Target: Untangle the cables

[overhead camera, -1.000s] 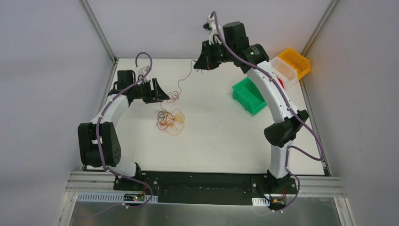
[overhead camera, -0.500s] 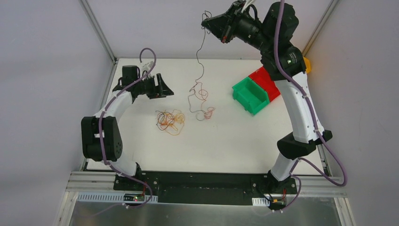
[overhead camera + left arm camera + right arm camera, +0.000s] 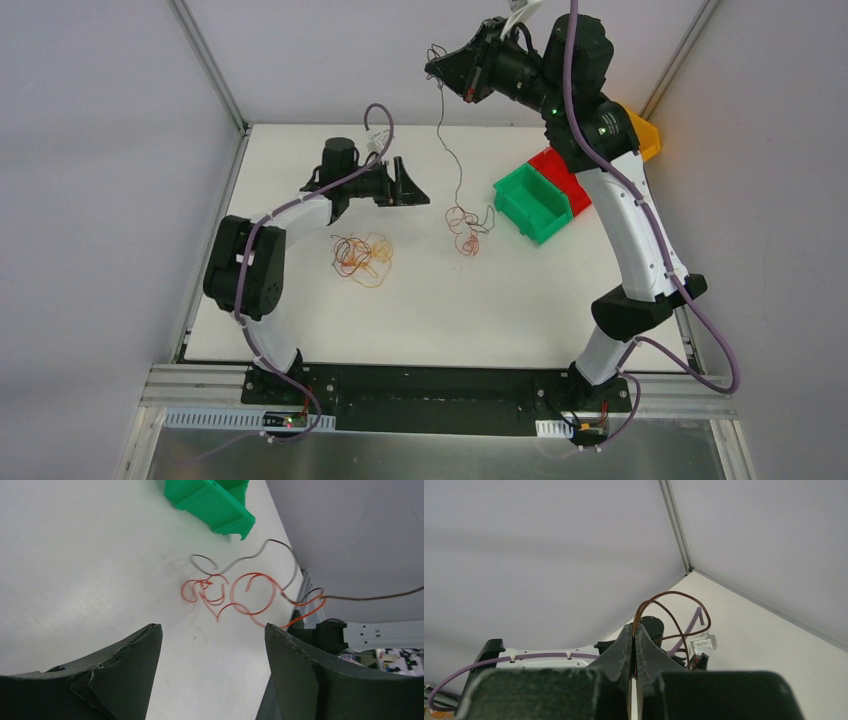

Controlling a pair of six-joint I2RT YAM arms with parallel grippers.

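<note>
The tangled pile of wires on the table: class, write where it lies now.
In the overhead view, the pile lies on the table, left of centre, between the left gripper and the left arm's base, far from the green bin.

walls [image 3: 90, 200]: plain grey | table [image 3: 480, 310]: white, matte | corner posts [image 3: 208, 65]: aluminium | light: soft, even

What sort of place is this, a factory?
Probably a robotics lab test cell: a white table walled by plain grey panels, a left arm and right arm bolted at its edge, and a green plastic bin.
</note>
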